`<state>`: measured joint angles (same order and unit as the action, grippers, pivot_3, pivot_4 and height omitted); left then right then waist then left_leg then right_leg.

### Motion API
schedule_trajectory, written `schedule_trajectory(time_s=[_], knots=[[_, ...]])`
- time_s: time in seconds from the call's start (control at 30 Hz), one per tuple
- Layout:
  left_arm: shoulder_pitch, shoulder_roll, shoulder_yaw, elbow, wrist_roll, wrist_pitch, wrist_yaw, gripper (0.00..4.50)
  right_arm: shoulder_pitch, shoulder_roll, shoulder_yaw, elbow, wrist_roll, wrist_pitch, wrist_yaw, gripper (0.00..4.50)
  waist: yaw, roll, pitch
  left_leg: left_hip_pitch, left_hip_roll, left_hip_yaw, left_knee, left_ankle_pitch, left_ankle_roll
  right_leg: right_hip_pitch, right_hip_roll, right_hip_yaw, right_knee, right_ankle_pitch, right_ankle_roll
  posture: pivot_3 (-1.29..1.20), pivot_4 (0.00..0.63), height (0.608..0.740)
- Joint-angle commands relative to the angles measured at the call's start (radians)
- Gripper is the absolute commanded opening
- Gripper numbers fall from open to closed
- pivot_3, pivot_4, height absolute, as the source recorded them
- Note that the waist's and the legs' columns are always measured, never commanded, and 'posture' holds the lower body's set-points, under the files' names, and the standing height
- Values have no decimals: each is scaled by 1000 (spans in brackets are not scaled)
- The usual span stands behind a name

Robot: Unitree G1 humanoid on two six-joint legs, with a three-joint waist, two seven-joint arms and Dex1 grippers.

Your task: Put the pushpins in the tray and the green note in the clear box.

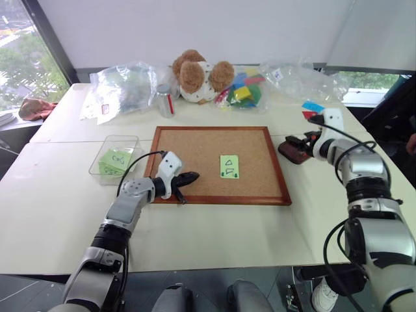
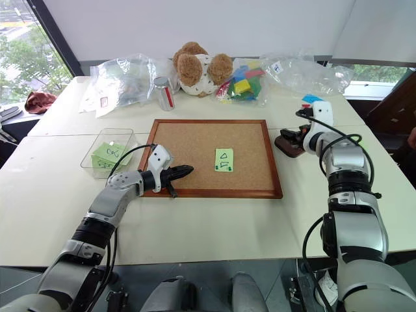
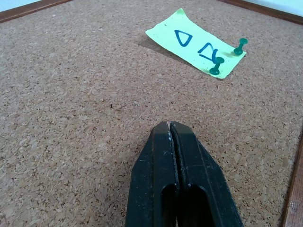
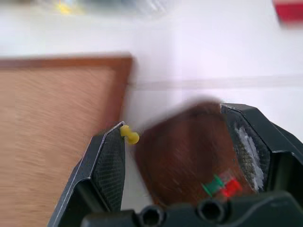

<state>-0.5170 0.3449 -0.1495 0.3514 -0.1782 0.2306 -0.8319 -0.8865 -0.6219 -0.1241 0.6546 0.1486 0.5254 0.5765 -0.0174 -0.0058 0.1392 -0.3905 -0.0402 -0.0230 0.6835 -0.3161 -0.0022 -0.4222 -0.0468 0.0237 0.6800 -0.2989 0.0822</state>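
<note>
While the right gripper (image 1: 305, 140) is hovering open over the tray (image 1: 294, 151) beside the cork board (image 1: 195, 159), the left gripper (image 1: 188, 177) is resting shut on the board's near edge. The green note (image 1: 229, 166) is lying mid-board; the clear box (image 1: 110, 170) is holding other notes. Left wrist view: two green pushpins (image 3: 217, 66) are pinning the note. Right wrist view: a yellow pushpin (image 4: 129, 134) is clinging to one fingertip (image 4: 111, 156), with green and red pins in the tray. Roughly half the pins look done; the note is waiting.
</note>
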Motion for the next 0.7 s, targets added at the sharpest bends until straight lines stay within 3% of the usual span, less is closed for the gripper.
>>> schedule_trajectory(time_s=[0.03, 0.27, 0.4, 0.57, 0.7], knots=[[34, 8, -29, 49, 34, 33, -9, 0, 66, -30, 31, -269, 40, 95, 81, 3432, 2, 0, 0, 0, 0, 0, 0, 0, 0, 0, 0, 0, 0, 0, 0, 0, 150, 740], [27, 10, -27, 55, 34, 32, -15, 0, 261, 14, 103, -709, 108, 271, 101, 3432, 3, 0, 0, 0, 0, 0, 0, 0, 0, 0, 0, 0, -1, 0, 0, 0, 150, 740], [26, 13, -27, 58, 35, 30, -19, 0, 340, 63, 143, -846, 127, 336, 74, 3432, 4, 0, 0, 0, 0, 0, 0, 0, 1, 0, 0, 0, -1, 0, 0, 0, 150, 740], [25, 16, -27, 61, 36, 30, -23, 0, 383, 115, 184, -901, 131, 365, 32, 1177, 4, 0, 0, 0, 0, -1, 0, -1, 1, 0, 0, 0, -1, 0, 0, 0, 150, 740], [25, 17, -28, 61, 37, 30, -25, 0, 397, 135, 215, -905, 124, 361, 17, 1177, 3, 0, 0, 0, 0, 0, 0, -1, 1, 0, 0, 0, -1, 0, 0, 0, 150, 740]])
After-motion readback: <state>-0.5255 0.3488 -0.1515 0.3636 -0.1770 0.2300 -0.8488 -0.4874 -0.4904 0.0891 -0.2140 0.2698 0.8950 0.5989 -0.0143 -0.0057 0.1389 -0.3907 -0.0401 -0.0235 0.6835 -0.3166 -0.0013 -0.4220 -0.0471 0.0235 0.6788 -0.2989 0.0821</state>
